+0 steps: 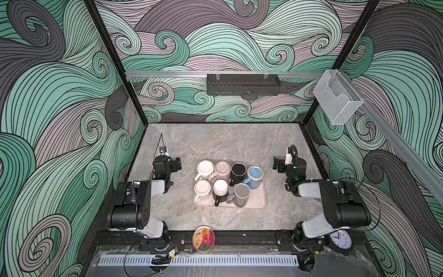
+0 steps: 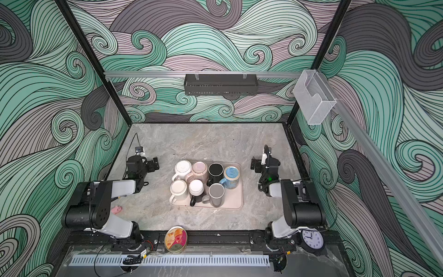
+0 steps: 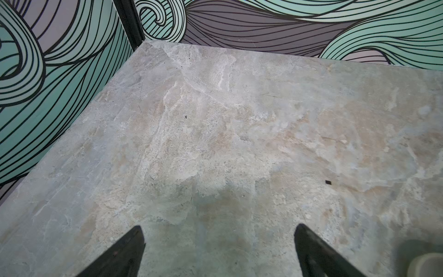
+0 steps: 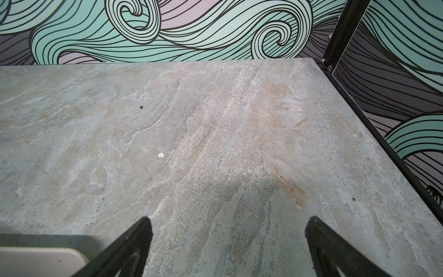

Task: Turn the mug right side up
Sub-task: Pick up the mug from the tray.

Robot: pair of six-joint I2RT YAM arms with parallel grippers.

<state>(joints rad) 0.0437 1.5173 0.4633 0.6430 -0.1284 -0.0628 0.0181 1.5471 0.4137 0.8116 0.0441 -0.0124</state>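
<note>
Swirling green and mauve walls are closing in a grey stone-look table (image 1: pixel 215 144), where a beige tray (image 1: pixel 260 203) is carrying seven mugs (image 1: pixel 241 191), all seemingly sitting bottom-up. Nothing is being turned yet. The left gripper (image 1: pixel 177 164) and right gripper (image 1: pixel 276 165) are hovering either side of the tray, well apart from it, both spread wide and gripping nothing. By my reckoning the whole job is waiting.

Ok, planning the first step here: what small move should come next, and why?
Probably swing the right gripper toward the blue mug on the tray: the gripper is open, empty, over bare table, and that mug sits nearest it, apparently base up.
</note>
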